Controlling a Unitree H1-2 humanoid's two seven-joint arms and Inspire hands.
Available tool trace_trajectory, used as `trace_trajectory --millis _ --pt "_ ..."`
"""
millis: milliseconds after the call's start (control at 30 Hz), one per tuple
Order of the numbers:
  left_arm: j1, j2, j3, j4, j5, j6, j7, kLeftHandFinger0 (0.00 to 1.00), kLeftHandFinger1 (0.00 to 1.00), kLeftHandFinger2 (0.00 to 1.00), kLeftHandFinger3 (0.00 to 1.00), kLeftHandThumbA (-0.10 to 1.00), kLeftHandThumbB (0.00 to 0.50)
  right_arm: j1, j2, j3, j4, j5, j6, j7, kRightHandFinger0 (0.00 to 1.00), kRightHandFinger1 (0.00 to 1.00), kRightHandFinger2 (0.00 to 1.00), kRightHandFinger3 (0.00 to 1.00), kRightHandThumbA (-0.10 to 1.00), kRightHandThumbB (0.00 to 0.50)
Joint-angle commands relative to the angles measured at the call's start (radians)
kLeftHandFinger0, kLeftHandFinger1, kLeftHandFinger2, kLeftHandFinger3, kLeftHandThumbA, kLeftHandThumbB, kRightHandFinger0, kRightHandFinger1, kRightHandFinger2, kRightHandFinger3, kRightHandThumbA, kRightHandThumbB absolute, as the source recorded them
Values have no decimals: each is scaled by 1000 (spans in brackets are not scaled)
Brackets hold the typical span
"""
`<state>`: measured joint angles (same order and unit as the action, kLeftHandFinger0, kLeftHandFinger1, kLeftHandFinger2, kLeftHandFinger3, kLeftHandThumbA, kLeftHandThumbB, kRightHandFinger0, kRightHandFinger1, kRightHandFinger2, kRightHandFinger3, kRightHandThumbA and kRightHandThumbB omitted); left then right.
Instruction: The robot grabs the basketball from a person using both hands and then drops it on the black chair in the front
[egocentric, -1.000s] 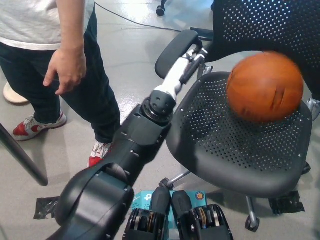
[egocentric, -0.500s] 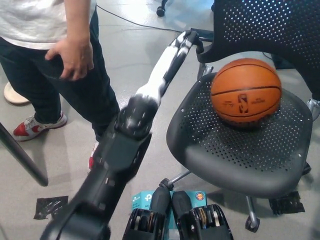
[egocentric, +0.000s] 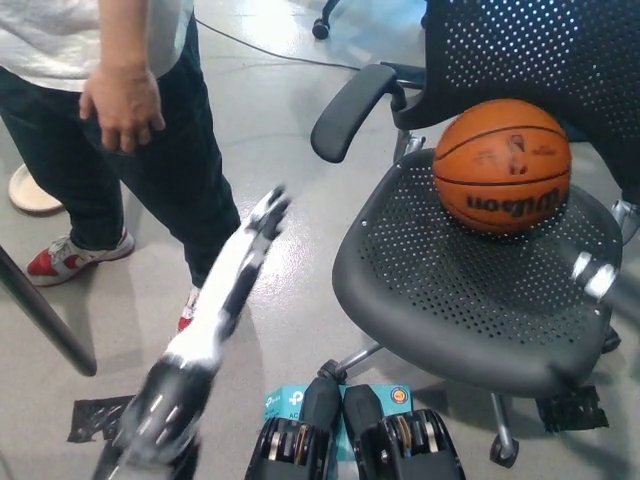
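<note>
The orange basketball (egocentric: 502, 165) is on the perforated seat of the black chair (egocentric: 440, 290), against its backrest, with nothing touching it. My white left hand (egocentric: 268, 212) is a motion blur over the floor left of the chair, well away from the ball and holding nothing. A faint blurred shape with a silver part (egocentric: 595, 275) hangs over the seat's right rim; it looks like my right arm, and its hand cannot be made out. The person (egocentric: 130, 150) stands at the upper left with one hand (egocentric: 122, 105) hanging empty.
The chair's armrest (egocentric: 350, 108) juts toward the person. A dark slanted bar (egocentric: 45, 315) crosses the left edge. A teal box (egocentric: 285, 402) and black tape patches (egocentric: 95, 415) lie on the grey floor. A cable (egocentric: 270, 50) runs along the top.
The ball has dropped onto the seat and rolled there, turning a little. My left arm has swung back from the armrest down toward the lower left. The blurred shape at the right is new.
</note>
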<state>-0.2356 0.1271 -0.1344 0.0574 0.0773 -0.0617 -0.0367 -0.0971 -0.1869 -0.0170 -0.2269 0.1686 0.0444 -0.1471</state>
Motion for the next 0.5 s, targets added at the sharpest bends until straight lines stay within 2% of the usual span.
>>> trace_trajectory --millis 0,67,133,200,267,300,400,467 --pt "217 108 75 -354 -122 -130 -61 1000 1000 1000 1000 1000 222 106 12 133 -41 -159 -231 108 1000 1000 1000 1000 1000 160" --pt "252 112 90 -329 -127 -149 -52 1000 1000 1000 1000 1000 225 118 11 144 1 -169 -254 102 1000 1000 1000 1000 1000 150" --pt "288 111 110 -288 -145 -166 -51 1000 1000 1000 1000 1000 210 132 10 154 55 -170 -272 99 1000 1000 1000 1000 1000 167" --pt "318 110 122 -245 -144 -184 -48 1000 1000 1000 1000 1000 220 147 15 161 118 -171 -318 93 1000 1000 1000 1000 1000 163" --pt "335 99 133 -187 -134 -209 -37 1000 1000 1000 1000 1000 227 158 29 162 175 -163 -339 86 1000 1000 1000 1000 1000 183" --pt "349 90 134 -161 -131 -224 -35 1000 1000 1000 1000 1000 215 175 34 163 194 -172 -342 78 1000 1000 1000 1000 1000 194" --pt "367 83 140 -65 -129 -250 -37 1000 1000 1000 1000 1000 219 192 34 169 268 -163 -368 91 1000 1000 1000 1000 1000 195" --pt "372 81 140 -21 -123 -254 -38 1000 1000 1000 1000 1000 217 194 29 171 296 -151 -373 109 1000 1000 1000 1000 1000 228"
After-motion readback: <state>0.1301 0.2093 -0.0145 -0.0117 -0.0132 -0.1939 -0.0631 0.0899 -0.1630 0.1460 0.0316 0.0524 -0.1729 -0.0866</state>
